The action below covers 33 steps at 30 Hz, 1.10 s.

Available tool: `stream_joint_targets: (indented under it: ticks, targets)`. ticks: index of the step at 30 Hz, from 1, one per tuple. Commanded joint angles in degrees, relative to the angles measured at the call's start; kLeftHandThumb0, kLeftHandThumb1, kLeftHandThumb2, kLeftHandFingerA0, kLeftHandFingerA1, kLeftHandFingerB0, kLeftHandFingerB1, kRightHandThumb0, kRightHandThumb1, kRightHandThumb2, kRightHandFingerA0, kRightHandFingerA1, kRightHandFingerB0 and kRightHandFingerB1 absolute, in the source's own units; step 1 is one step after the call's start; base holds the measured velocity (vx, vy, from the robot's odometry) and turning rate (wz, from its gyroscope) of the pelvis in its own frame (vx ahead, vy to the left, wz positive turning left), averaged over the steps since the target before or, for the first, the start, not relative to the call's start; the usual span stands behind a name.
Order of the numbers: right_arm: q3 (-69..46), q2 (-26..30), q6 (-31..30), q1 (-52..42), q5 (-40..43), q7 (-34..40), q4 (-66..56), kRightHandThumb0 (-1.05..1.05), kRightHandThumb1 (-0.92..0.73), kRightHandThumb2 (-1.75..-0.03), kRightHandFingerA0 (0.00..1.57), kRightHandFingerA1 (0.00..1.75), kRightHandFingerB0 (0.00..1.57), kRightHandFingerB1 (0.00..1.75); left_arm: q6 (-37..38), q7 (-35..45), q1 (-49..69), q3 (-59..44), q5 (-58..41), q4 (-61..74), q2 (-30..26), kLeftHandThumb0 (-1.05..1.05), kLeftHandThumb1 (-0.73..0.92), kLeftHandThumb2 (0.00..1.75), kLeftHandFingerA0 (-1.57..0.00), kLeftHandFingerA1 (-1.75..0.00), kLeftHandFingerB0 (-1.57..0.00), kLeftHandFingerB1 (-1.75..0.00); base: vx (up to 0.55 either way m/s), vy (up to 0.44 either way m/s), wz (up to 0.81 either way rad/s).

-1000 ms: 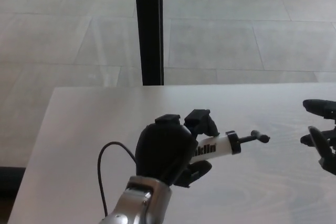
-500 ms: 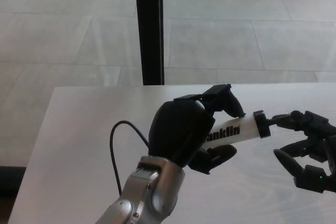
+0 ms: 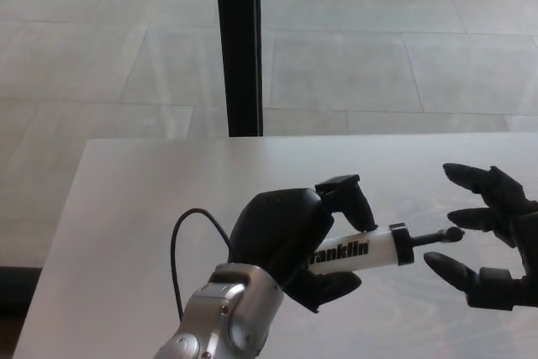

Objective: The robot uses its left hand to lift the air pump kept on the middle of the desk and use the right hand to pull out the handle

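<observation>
left hand (image 3: 282, 237) clenched around white air pump (image 3: 353, 251) above counter (image 3: 126, 208) | right hand (image 3: 492, 237) released, fingers spread beside handle (image 3: 433, 236)

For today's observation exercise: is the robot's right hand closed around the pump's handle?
No. The right hand is open with fingers spread beside the handle, while the left hand grips the air pump.

Lab-like room – pale desk (image 3: 126, 208), tiled floor (image 3: 378, 48), black post (image 3: 238, 44).
</observation>
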<state>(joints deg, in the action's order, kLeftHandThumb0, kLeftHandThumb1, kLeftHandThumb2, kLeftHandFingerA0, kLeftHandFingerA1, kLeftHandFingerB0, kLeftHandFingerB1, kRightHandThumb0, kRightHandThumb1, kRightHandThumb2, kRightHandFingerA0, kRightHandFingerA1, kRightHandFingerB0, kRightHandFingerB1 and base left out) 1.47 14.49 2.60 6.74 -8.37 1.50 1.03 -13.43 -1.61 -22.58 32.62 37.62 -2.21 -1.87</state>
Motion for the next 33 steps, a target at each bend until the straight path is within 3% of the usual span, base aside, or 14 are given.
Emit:
stream_joint_targets:
  ticks: [1,2,3,10,14,20,24,27,30,33]
  targets:
    - [-2.2,2.1,3.5,0.8,-1.4,0.5,3.4,-0.43,-0.39,-0.75,0.56,0.87,0.41,0.59,-7.6,8.6,1.5,-1.6,-1.1,2.2,-1.1,-0.05,0.49,1.34,-0.97,-1.75,-0.75,-1.68,0.00,0.000,0.00]
    - [-2.3,2.2,3.5,0.6,-1.8,0.8,3.7,-0.42,-0.40,-0.76,0.57,0.86,0.41,0.58,-7.4,8.6,1.5,-1.7,-1.2,2.2,-1.0,-0.06,0.49,1.33,-0.97,-1.75,-0.75,-1.70,0.00,0.000,0.00]
    - [-2.4,2.3,3.6,0.7,-2.0,0.8,3.5,-0.38,-0.51,-0.55,0.55,0.91,0.46,0.50,-7.9,8.7,1.3,-1.8,-0.7,2.5,-1.0,-0.06,0.51,1.29,-0.97,-1.75,-0.74,-1.73,0.00,0.000,0.00]
    - [-1.3,2.1,7.1,1.7,0.0,-3.0,4.6,-0.40,-0.53,-0.56,0.68,0.84,0.51,0.46,-11.4,10.2,1.7,-2.8,0.3,4.4,-0.3,-0.05,0.50,1.35,-0.97,-1.75,-0.74,-1.68,0.00,0.000,0.00]
    - [0.7,2.6,10.6,1.2,2.0,-7.9,5.4,-0.28,-0.53,-0.55,0.77,0.82,0.57,0.47,-9.9,9.1,0.8,-3.2,-0.2,3.9,0.4,-0.03,0.48,1.38,-0.98,-1.75,-0.75,-1.72,0.00,0.000,0.00]
    - [1.9,3.8,11.3,1.1,1.0,-9.9,5.8,-0.28,-0.53,-0.55,0.75,0.76,0.56,0.44,-9.5,8.9,-0.6,-3.3,-0.2,3.1,1.0,-0.06,0.49,1.37,-0.97,-1.75,-0.77,-1.72,0.00,0.000,0.00]
    - [2.3,3.8,12.0,1.8,0.7,-10.6,6.3,-0.31,-0.54,-0.56,0.74,0.78,0.58,0.43,-9.8,9.0,-0.3,-3.0,0.2,3.5,1.1,-0.05,0.49,1.37,-0.97,-1.75,-0.79,-1.67,0.00,0.000,0.00]
    - [2.2,3.8,12.9,2.0,0.9,-10.9,6.3,-0.27,-0.56,-0.56,0.79,0.78,0.60,0.44,-9.6,8.5,-0.2,-2.7,0.6,3.0,1.2,-0.08,0.53,1.24,-0.97,-1.75,-0.83,-1.58,0.00,0.000,0.00]
    - [2.0,3.7,13.0,2.0,0.5,-10.8,6.0,-0.30,-0.62,-0.58,0.82,0.79,0.64,0.47,-10.9,9.2,-0.3,-2.5,1.1,3.5,1.4,-0.09,0.56,1.23,-0.94,-1.75,-0.78,-1.57,0.00,0.000,0.00]
    - [1.3,2.5,13.9,2.4,0.9,-9.5,7.1,-0.29,-0.68,-0.59,0.90,0.91,0.72,0.52,-11.1,9.1,-0.2,-2.7,0.9,3.5,1.7,-0.06,0.52,1.27,-0.96,-1.75,-0.74,-1.68,0.00,0.000,0.00]
